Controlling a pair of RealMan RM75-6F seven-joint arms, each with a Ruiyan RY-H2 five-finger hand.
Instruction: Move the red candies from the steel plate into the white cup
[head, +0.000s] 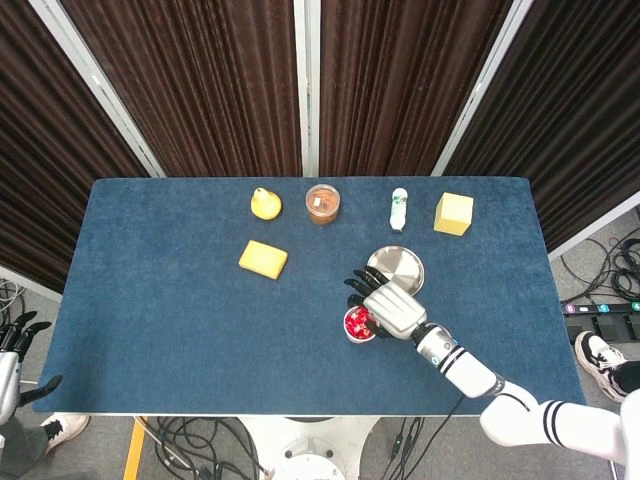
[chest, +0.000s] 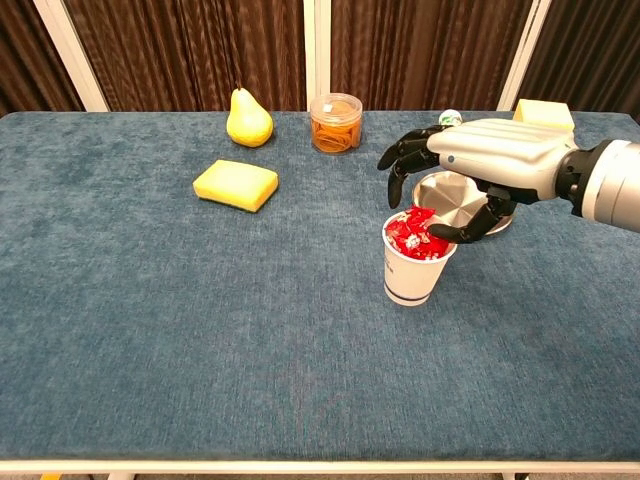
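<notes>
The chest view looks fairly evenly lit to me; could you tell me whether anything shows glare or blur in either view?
Chest view: even light, the steel plate mirrors the right hand with mild sheen; the white cup is sharp. Head view: small but crisp, soft shadows only, and the plate's rim gleams.
</notes>
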